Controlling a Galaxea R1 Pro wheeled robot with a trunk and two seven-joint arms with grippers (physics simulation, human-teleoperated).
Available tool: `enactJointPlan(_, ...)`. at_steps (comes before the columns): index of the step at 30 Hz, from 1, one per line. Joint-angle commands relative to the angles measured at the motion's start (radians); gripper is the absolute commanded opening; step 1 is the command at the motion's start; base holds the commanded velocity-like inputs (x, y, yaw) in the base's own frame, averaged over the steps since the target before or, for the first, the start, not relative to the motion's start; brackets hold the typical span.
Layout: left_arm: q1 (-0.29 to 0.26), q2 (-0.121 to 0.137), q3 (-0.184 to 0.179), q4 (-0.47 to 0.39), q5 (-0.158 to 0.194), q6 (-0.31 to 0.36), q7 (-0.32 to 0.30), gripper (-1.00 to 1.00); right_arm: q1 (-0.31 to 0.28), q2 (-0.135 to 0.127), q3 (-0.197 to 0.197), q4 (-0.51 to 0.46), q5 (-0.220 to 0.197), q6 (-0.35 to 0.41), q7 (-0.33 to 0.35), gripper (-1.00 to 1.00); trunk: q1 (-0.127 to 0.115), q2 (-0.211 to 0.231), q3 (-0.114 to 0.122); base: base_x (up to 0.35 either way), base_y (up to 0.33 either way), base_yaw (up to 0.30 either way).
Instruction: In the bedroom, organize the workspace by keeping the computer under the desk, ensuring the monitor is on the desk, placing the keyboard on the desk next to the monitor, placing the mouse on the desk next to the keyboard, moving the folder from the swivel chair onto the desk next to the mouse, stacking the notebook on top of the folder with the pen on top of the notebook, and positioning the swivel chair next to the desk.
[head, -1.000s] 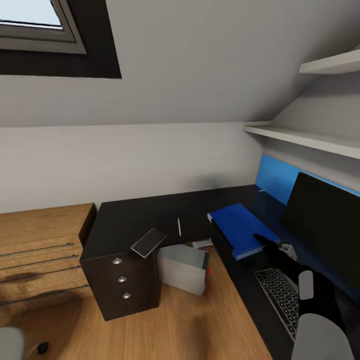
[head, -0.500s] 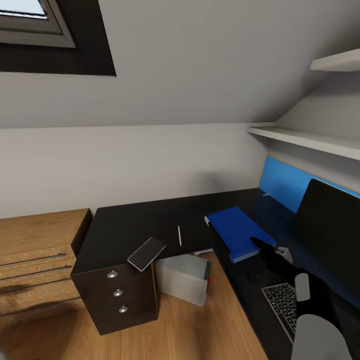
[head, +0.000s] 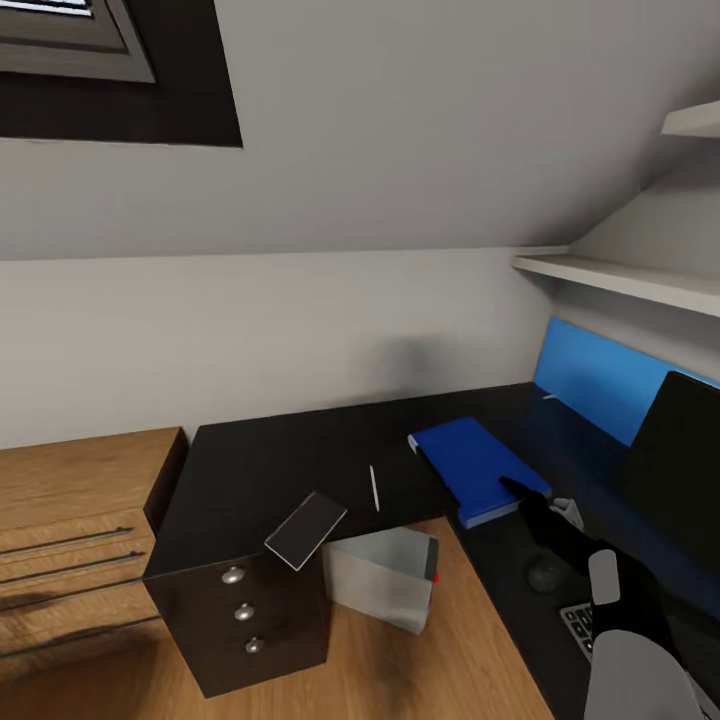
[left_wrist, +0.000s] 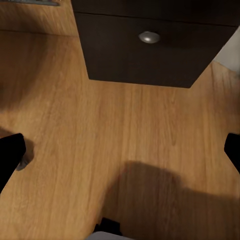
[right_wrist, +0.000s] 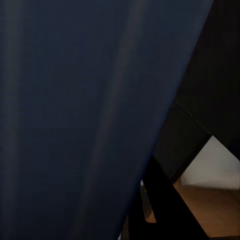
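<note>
The flat bright blue folder (head: 478, 468) is held above the long black desk (head: 260, 465), right of the frame's middle. The right gripper (head: 530, 497) holds its near corner. The left gripper (left_wrist: 120, 150) is spread wide. The small dark grey notebook (head: 305, 529) hangs over the desk's edge, so grab it gently and flat.

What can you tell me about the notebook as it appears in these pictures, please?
The notebook is a small, thin rectangular pad with a dark grey face and a pale, lighter rim. It lies closed at the front edge of the black desk, above the drawers, turned at an angle, with one corner jutting past the edge. It looks slightly tilted. The white pen lies apart from it on the desktop; nothing rests on it, and no gripper touches it.
</note>
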Motion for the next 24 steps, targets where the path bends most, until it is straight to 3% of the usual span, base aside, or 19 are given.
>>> enactJointPlan(1, 0.000, 0.000, 0.000, -0.002, 0.008, 0.000, -0.002, 1.00, -0.001, 0.001, -0.006, -0.001, -0.002, 0.007, 0.002, -1.00, 0.000, -0.001, -0.001, 0.029, 0.016, 0.000)
enactJointPlan(24, 0.000, 0.000, 0.000, -0.002, 0.009, -0.001, -0.004, 1.00, -0.001, -0.001, -0.011, -0.001, -0.003, 0.012, 0.000, -1.00, 0.000, -0.001, -0.001, 0.039, -0.023, 0.000)
